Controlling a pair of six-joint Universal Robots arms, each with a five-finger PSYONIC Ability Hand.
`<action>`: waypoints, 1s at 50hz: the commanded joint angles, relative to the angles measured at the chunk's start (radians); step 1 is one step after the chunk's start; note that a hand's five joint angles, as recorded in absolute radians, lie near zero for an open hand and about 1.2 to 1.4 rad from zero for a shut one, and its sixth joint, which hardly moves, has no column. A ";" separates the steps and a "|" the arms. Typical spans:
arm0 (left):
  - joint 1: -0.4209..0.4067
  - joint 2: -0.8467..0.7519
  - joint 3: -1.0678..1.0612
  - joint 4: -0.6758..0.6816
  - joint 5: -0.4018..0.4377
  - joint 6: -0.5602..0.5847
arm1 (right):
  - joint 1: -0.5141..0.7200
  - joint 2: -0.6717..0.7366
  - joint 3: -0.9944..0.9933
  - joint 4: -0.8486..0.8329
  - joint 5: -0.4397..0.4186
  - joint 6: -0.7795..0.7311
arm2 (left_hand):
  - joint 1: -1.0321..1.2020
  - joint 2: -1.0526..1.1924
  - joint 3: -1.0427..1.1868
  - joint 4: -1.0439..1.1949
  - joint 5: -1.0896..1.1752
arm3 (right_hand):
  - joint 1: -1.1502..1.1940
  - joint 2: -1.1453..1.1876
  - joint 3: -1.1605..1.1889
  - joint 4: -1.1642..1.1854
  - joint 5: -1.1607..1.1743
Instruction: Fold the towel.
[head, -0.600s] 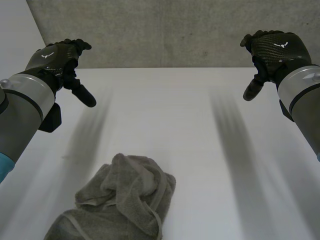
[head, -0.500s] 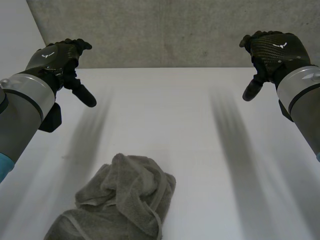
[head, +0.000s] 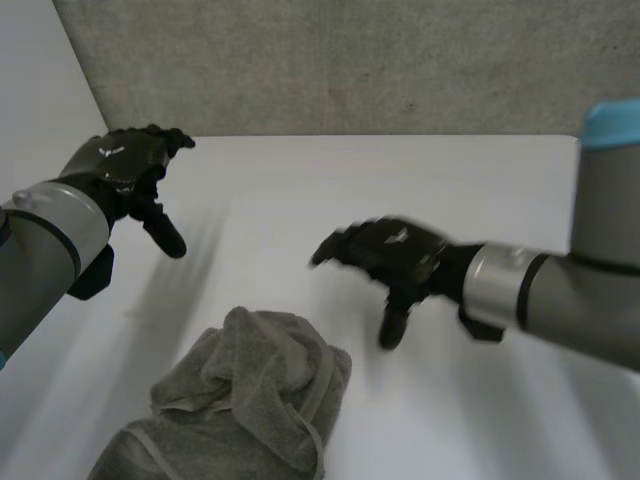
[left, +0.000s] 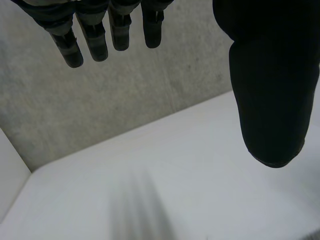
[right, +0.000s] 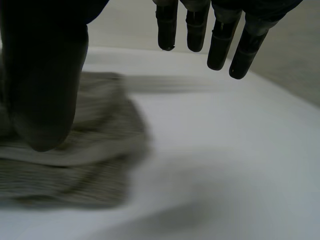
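No folds yet: towel (head: 245, 400) lies crumpled at the table's (head: 400, 180) near edge; left hand (head: 125, 165) and right hand (head: 395, 255) relaxed, empty.

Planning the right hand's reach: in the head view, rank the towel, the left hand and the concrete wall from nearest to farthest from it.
1. Towel: crumpled, to the left of the right hand and nearer the camera.
2. Left hand: raised over the table's far left.
3. Concrete wall: behind the table. Its order against the left hand is too close to call.
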 joint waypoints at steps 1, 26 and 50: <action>0.031 0.005 -0.088 0.009 0.055 -0.003 | 0.103 0.080 0.073 -0.103 -0.124 0.001 | 0.005 0.017 0.016 0.015 -0.019 | -0.046 -0.074 -0.066 -0.080 -0.054; 0.189 0.141 -0.379 0.014 0.379 0.003 | 0.114 0.060 0.113 -0.451 0.480 0.106 | 0.029 0.040 0.039 0.039 0.004 | 1.176 1.148 1.156 1.142 1.168; 0.186 -0.007 -0.487 0.155 0.343 0.005 | -0.055 -0.056 0.309 -0.460 0.393 0.084 | 0.108 0.120 0.118 0.118 0.083 | 1.176 1.148 1.156 1.142 1.168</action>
